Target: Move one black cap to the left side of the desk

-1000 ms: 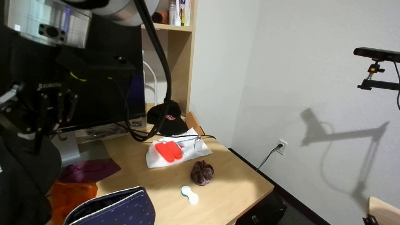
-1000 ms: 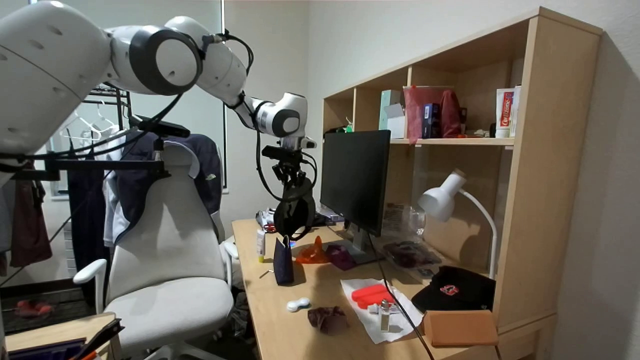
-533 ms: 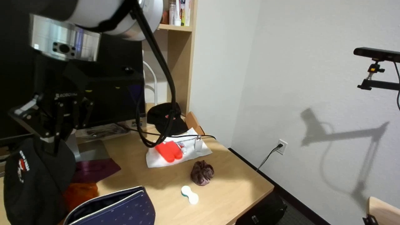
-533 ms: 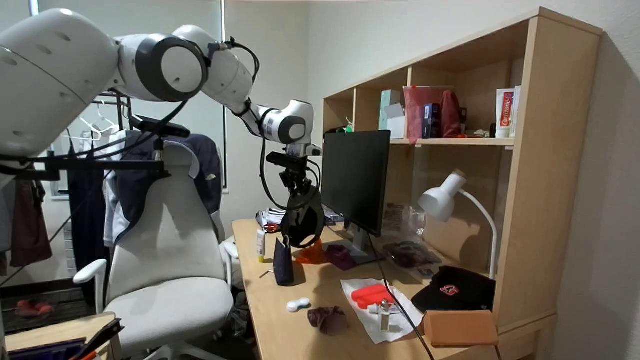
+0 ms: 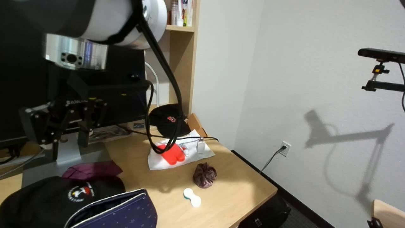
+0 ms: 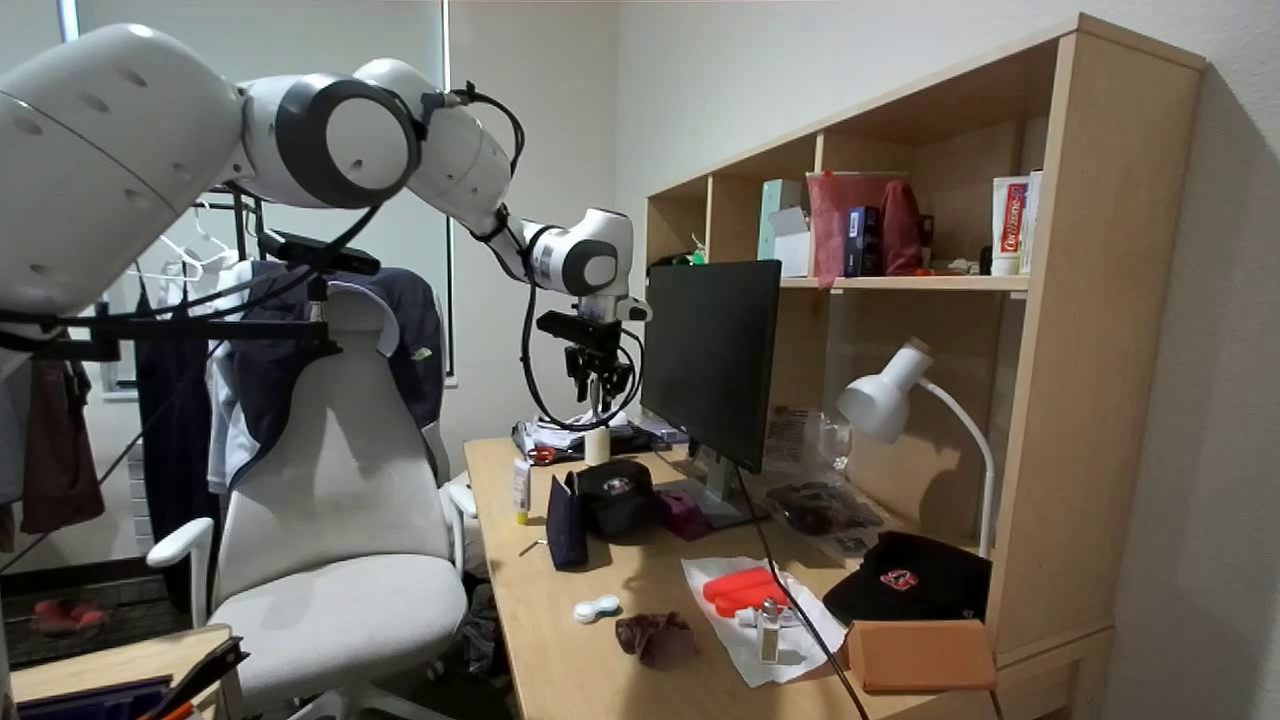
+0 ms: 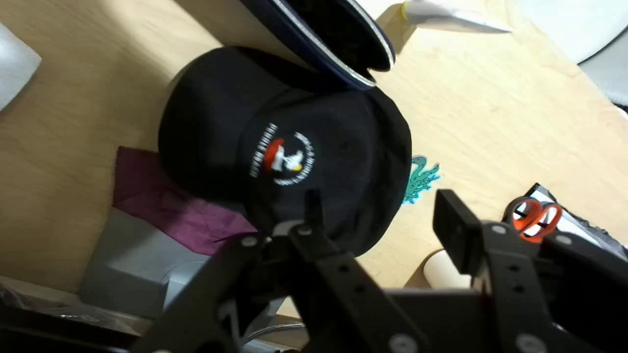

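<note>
While the gripper (image 5: 68, 147) hung unclenched in an exterior view, the black cap (image 5: 52, 199) lay on the desk (image 5: 227, 196). In an exterior view, the pouch (image 6: 567, 530) separated it from the front edge. Only the wrist view showed a green cutout (image 7: 418, 186).

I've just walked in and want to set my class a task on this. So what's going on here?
A robot arm is working over a desk, with the job of moving a black cap to the left side. Right now that cap lies on the desk beside an open navy pouch. The gripper is open above the cap, clear of it and holding nothing. A second black cap sits farther along, near the side of the wooden shelf unit.
</note>
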You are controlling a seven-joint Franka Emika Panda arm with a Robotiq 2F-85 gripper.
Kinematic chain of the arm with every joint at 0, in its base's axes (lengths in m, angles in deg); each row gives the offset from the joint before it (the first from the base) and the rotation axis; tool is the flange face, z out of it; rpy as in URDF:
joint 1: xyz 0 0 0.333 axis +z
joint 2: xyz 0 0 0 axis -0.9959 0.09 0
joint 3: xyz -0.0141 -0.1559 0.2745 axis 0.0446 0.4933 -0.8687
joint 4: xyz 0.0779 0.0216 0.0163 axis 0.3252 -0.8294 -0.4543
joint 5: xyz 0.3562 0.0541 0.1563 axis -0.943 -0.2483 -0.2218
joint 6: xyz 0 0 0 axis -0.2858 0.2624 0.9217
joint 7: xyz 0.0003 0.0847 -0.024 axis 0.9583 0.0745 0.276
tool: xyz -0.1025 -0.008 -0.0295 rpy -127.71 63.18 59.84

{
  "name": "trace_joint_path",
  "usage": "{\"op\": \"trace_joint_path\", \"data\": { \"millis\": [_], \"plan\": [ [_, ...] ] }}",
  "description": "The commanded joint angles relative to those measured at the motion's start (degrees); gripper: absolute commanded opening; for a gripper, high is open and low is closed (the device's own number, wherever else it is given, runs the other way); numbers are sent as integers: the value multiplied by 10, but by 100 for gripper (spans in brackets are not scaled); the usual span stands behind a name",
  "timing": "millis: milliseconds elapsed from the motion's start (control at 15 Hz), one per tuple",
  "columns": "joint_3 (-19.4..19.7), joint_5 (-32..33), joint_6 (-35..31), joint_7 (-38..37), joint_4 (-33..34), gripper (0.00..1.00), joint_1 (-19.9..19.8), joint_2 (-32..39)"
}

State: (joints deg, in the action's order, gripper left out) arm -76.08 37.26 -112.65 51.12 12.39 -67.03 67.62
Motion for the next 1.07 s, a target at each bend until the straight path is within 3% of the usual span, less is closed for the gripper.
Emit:
{"op": "trace_joint_path", "data": {
  "millis": [0,133,600,800,1000],
  "plan": [
    [16,32,3,-47,-10,92,9,-25],
    [28,54,3,-71,-29,99,14,-55],
    [47,132,50,-150,-161,100,18,-246],
    [37,153,84,-154,-217,100,0,-329],
    [33,132,73,-155,-293,100,-29,-413]
  ]
}}
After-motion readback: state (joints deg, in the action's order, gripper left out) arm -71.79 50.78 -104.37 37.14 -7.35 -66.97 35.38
